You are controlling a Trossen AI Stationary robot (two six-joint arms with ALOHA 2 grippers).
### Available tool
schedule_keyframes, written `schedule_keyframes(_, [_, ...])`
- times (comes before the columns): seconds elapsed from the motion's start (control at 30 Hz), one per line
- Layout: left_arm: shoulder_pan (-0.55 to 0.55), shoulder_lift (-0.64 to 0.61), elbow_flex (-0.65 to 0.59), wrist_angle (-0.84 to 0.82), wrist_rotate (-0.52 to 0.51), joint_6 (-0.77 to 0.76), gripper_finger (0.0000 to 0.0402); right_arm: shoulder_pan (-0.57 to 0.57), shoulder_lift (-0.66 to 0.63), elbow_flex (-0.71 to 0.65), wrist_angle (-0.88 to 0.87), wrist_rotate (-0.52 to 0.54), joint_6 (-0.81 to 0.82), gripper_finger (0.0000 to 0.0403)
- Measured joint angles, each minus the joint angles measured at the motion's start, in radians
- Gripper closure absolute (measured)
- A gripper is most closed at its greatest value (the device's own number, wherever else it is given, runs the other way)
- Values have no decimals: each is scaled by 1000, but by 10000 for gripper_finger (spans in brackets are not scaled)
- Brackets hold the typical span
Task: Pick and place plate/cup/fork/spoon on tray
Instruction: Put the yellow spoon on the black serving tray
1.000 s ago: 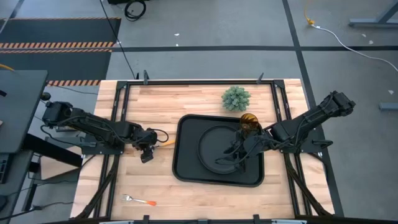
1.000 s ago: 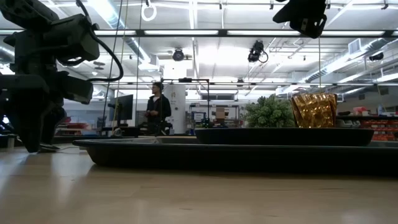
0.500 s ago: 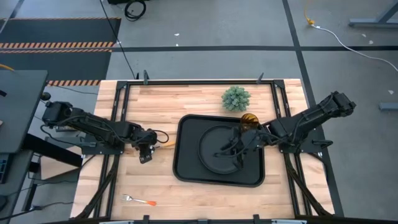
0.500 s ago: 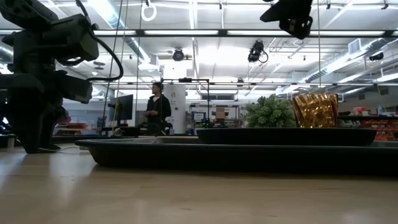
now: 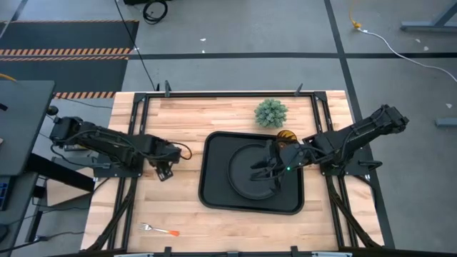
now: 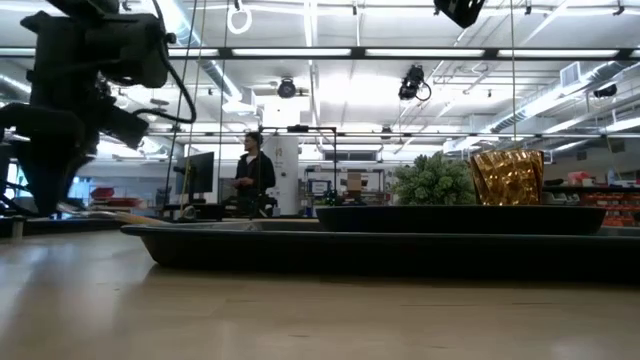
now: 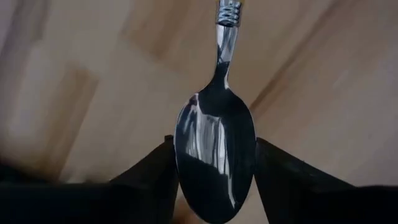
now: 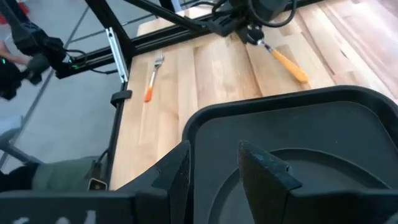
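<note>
Two arms are at work: our left gripper (image 5: pixel 166 168) hangs over the bare wood just left of the tray (image 5: pixel 214 194), its fingers (image 7: pixel 149 171) clamped on the bowl of the spoon (image 7: pixel 216 155), whose orange handle points toward the tray. Our right gripper (image 5: pixel 263 168) hovers above the plate (image 5: pixel 241 178), which lies inside the tray, with its fingers (image 8: pixel 264 165) apart and nothing between them, while the cup (image 5: pixel 288 135) stands in the tray's far right corner. We see the fork (image 5: pixel 158 230) lying on the table's near left part, well apart from the tray.
</note>
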Motion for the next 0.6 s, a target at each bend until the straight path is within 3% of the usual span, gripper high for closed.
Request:
schedule_keyframes(0.17, [18, 0, 14, -148, 2, -60, 218, 13, 0, -3, -11, 37, -20, 261])
schedule_keyframes(0.4, [17, -1, 16, -157, 43, -64, 216, 11, 0, -3, -29, 58, -91, 261])
schedule_keyframes(0.6, [-11, -1, 106, -210, 47, -64, 218, 9, 0, -4, -31, 187, -127, 261])
